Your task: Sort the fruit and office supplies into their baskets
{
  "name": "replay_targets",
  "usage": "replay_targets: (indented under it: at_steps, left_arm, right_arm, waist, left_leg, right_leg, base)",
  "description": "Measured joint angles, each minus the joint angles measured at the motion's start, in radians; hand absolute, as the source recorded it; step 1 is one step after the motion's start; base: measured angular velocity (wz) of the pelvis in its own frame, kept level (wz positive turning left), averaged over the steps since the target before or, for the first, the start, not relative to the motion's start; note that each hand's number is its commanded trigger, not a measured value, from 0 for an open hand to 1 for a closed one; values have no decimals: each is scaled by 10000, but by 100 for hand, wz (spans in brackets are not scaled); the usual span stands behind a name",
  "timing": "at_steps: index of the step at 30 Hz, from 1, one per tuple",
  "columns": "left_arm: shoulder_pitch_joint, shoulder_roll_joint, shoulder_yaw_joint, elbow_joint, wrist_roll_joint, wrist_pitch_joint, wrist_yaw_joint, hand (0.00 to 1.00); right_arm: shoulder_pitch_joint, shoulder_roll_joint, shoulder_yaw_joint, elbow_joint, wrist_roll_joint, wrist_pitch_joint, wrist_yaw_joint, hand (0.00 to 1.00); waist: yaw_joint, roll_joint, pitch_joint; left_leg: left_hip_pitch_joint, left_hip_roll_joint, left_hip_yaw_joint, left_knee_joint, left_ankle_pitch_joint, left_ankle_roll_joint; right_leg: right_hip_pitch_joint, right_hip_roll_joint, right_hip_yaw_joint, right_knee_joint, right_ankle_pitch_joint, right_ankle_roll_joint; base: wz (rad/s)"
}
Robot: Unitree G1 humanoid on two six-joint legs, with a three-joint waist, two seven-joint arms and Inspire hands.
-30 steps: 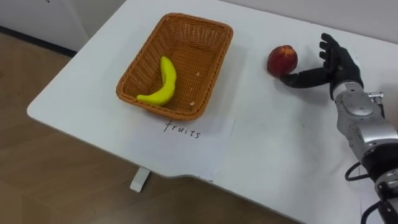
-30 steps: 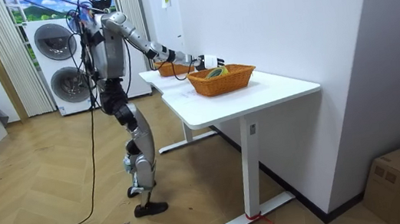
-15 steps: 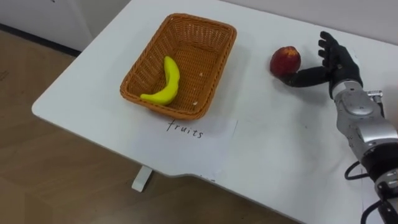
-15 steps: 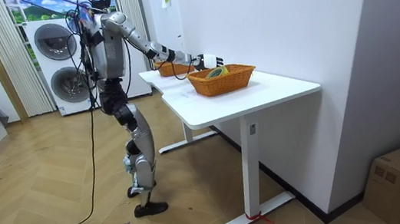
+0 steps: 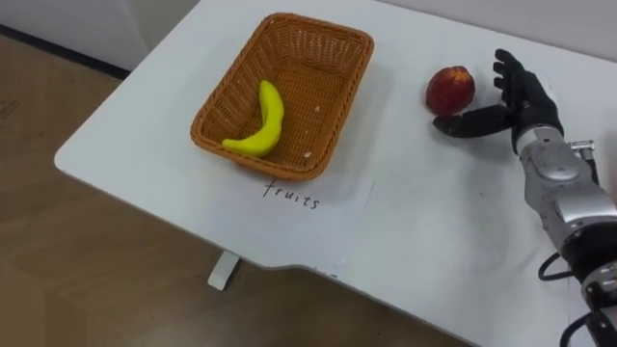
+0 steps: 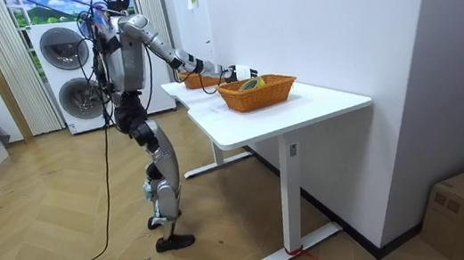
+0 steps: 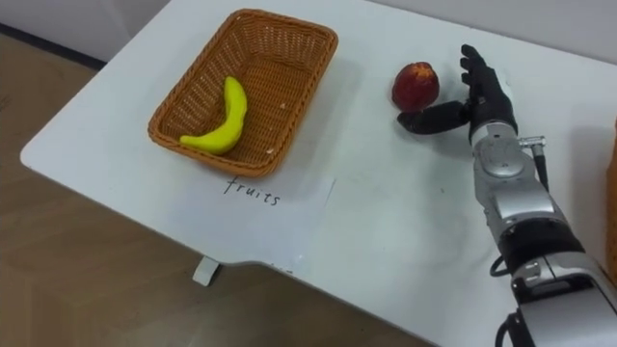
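Red fruit [image 5: 449,90] on white table [image 5: 434,222], just left of the right hand [image 5: 528,101], fingers [image 5: 506,69] straight and spread

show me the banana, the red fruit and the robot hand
banana [image 5: 270,118]: left eye view, middle of its curve
red fruit [image 5: 450,90]: left eye view, its rounded front
right robot hand [image 5: 525,99]: left eye view, its palm

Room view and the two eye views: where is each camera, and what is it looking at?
Left eye view: on the robot's head, looking down at the white table, the basket holding the banana, and the red fruit; the right hand shows, open beside that fruit.
Right eye view: same head, slightly aside, same scene, same arm.
Room view: out in the room, facing the table; the whole standing robot shows.
Shared: all three see the table.
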Motion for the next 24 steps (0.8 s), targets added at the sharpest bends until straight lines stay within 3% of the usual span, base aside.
replay_targets:
  at_steps: [10,24]
  left_arm:
    - [-21,62,-145,-2,-4,-4,3,0]
    - [-33,62,-148,-2,24,-3,4,0]
  right_arm:
    - [-228,-4,-1,214,-20,-179,-135,0]
    - [-228,-4,-1,241,-42,-188,-133,0]
  waist:
    - [1,-106,106]
    - [20,-98,111]
  left_leg:
    - [-375,17,-65,219,19,-27]
    - [-452,22,-82,320,19,-26]
  right_leg:
    - [-277,-11,-105,105,29,-61]
    - [-301,9,-106,101,42,-81]
  base:
    - [3]
    - [0]
